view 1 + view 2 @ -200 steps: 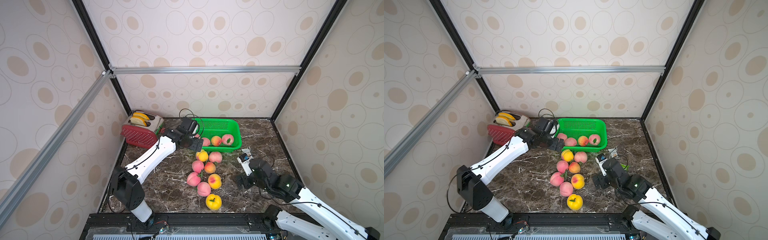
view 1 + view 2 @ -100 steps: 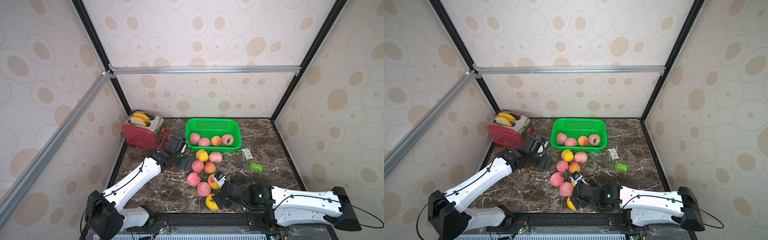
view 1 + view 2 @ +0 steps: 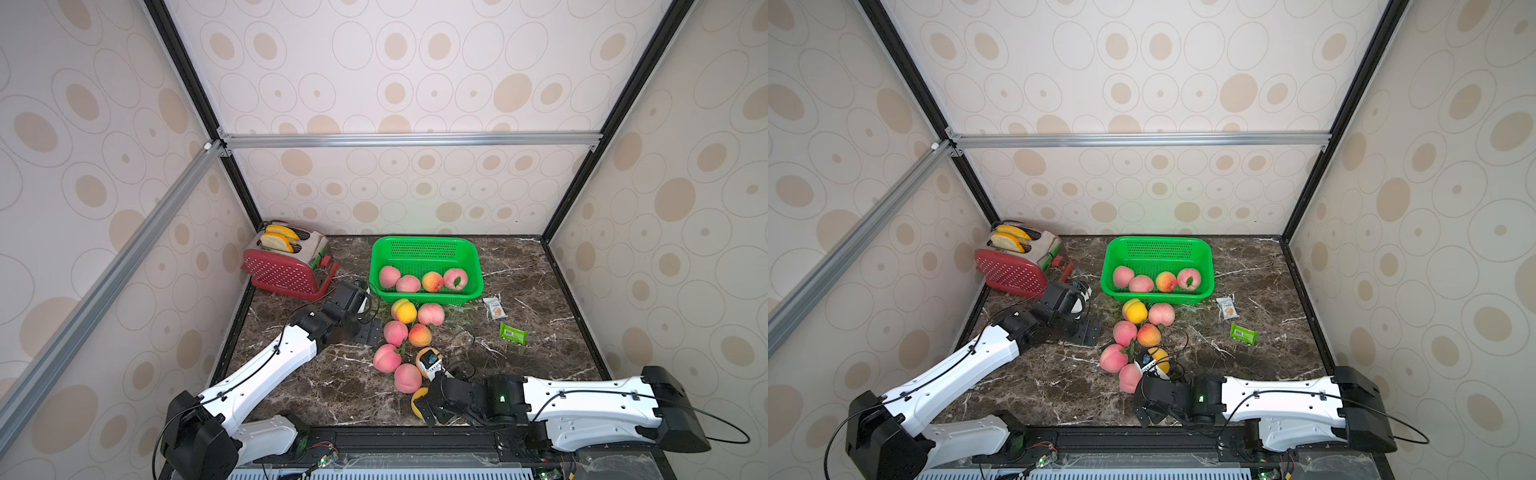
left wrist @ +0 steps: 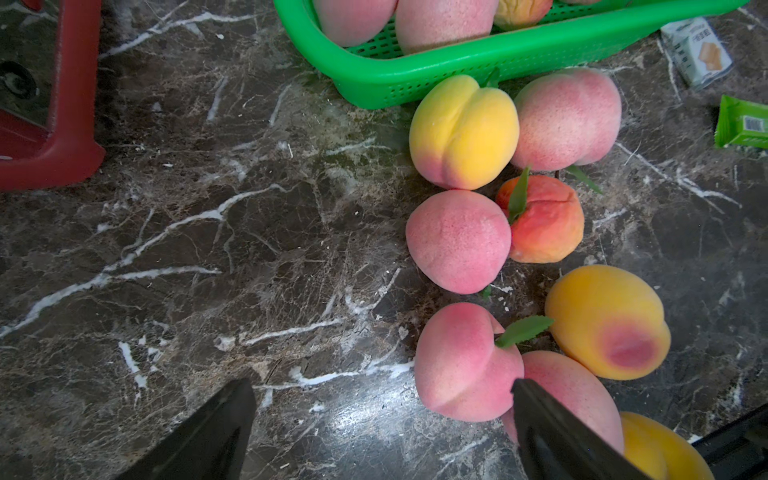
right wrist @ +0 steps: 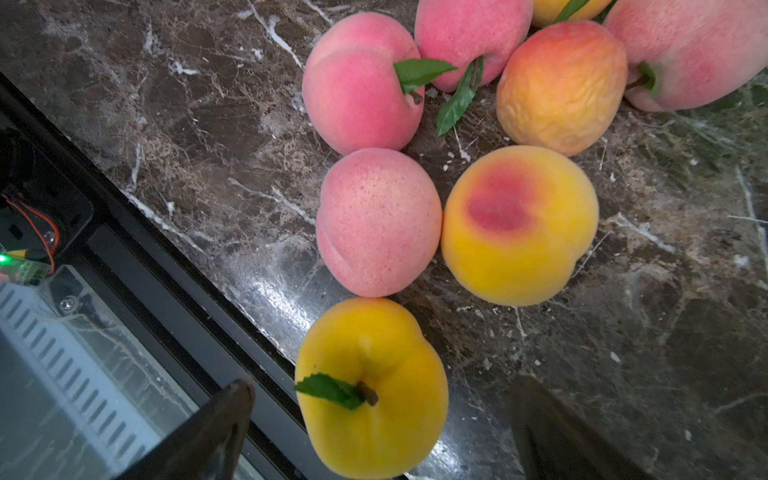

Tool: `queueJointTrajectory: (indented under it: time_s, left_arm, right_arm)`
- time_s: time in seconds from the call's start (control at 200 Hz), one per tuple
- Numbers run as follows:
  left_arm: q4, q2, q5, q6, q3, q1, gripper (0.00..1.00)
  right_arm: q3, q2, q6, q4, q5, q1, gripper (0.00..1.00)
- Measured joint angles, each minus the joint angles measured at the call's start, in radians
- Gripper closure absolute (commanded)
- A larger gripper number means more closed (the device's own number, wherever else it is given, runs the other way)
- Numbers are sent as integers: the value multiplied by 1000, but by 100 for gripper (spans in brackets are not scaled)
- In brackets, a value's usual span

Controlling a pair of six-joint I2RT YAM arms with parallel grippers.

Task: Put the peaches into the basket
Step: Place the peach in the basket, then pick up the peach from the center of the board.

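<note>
The green basket stands at the back with several peaches in it. More peaches lie in a cluster on the marble in front of it. My left gripper is open just left of the cluster; in the left wrist view a pink peach lies beside one finger, untouched. My right gripper is open and straddles the yellow peach at the table's front edge. In both top views the arm hides most of that peach.
A red-and-silver toaster with bread slices stands at the back left. A white packet and a green packet lie right of the peaches. The black front rail runs close to the yellow peach.
The left arm has drawn back from the basket to the table left of the peaches. The right arm has swung from the right side to the front yellow peach.
</note>
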Motion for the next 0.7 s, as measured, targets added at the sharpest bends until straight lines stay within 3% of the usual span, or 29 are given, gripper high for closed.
queueJointTrajectory:
  time_s: [0.701]
  left_arm:
    - [21,-45,-6,-26,-65,0,1]
  right_arm:
    - [-30,114,25,56,-37,0,0]
